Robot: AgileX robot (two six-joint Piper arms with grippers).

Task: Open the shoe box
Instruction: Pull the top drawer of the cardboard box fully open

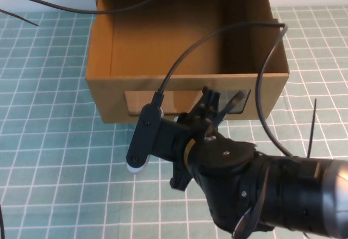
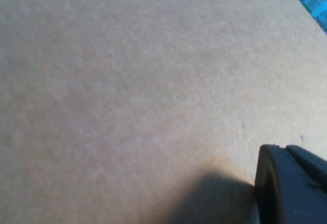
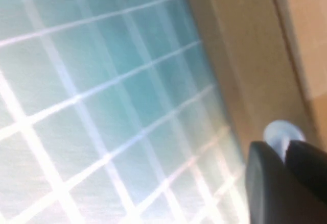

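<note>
At the near wall of the open brown cardboard shoe box (image 1: 109, 100), right gripper (image 1: 222, 100) sits slightly parted; left gripper (image 2: 288, 183) hovers close against plain cardboard (image 2: 127, 81), grip impossible to tell.

the shoe box (image 1: 185, 48) is matt brown cardboard, smooth and faintly fibrous. the mat (image 1: 49, 157) is a smooth teal sheet with white lines. the right gripper (image 1: 215, 104), lower centre, is matt black plastic.

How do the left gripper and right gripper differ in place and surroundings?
The right gripper is at the box's front wall in the high view; the left gripper is out of that view. The right gripper's camera shows teal grid cloth; the left gripper's shows mostly cardboard, close up. Both look black.
</note>
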